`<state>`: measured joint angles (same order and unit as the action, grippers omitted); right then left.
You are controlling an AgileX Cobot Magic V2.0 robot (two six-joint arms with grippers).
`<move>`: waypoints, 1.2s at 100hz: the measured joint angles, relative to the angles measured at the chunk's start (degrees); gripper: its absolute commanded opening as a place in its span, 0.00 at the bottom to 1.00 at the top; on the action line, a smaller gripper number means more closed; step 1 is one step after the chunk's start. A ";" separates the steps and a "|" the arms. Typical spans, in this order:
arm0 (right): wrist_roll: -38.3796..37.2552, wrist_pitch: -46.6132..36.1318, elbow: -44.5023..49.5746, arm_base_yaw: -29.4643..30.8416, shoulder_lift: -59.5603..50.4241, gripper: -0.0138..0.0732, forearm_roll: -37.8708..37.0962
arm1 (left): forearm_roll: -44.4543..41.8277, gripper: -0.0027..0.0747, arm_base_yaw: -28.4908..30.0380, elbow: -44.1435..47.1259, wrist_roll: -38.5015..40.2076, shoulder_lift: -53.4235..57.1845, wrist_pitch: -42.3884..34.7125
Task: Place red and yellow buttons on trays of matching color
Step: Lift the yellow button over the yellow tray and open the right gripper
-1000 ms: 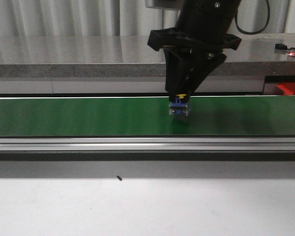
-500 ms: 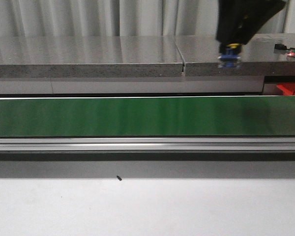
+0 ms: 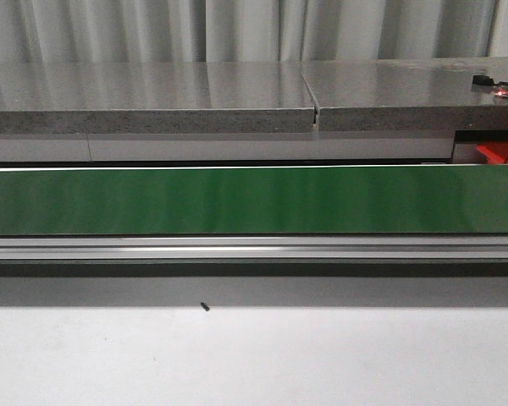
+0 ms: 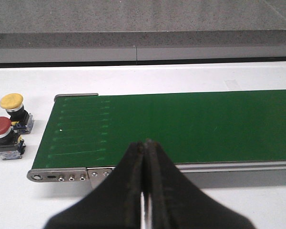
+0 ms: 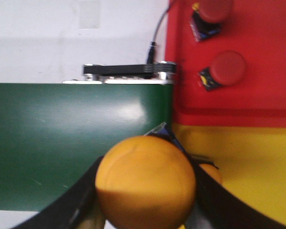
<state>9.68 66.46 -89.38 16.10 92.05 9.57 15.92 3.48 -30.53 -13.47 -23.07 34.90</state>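
My right gripper (image 5: 150, 157) is shut on a yellow button (image 5: 145, 186), whose big yellow cap fills the space between the fingers. It hangs over the end of the green belt (image 5: 62, 138), at the edge of the yellow tray (image 5: 252, 167). Beside the held one, a second yellow cap (image 5: 211, 174) peeks out on that tray. Two red buttons (image 5: 227, 67) (image 5: 213, 10) lie on the red tray (image 5: 262, 102). My left gripper (image 4: 146, 143) is shut and empty above the belt's near rail. A yellow button (image 4: 12, 101) and a red button (image 4: 0, 127) stand on the white table beside the belt's end.
The green conveyor belt (image 3: 254, 201) runs across the front view with a metal rail (image 3: 254, 248) before it. A corner of the red tray (image 3: 496, 152) shows at the far right. A grey stone ledge (image 3: 152, 93) lies behind. Neither arm shows in the front view.
The right arm lifted the yellow button off the belt, carried it up and to the right, and has left the front view.
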 measured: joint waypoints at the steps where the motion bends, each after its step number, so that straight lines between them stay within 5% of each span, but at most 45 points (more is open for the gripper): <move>1: 0.00 -0.01 0.21 0.74 0.00 0.38 0.00 | 0.00 0.01 0.00 0.00 0.00 0.00 0.00; 42: 0.00 -14.47 14.96 19.22 0.00 0.38 6.20 | 0.00 0.01 0.00 0.00 0.00 0.00 0.00; 120: 0.11 -25.21 22.96 20.15 7.66 0.38 7.57 | 0.00 0.01 0.00 0.00 0.00 0.00 0.00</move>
<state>9.79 41.26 -66.42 36.24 99.71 17.14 15.92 3.48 -30.53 -13.47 -23.07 34.90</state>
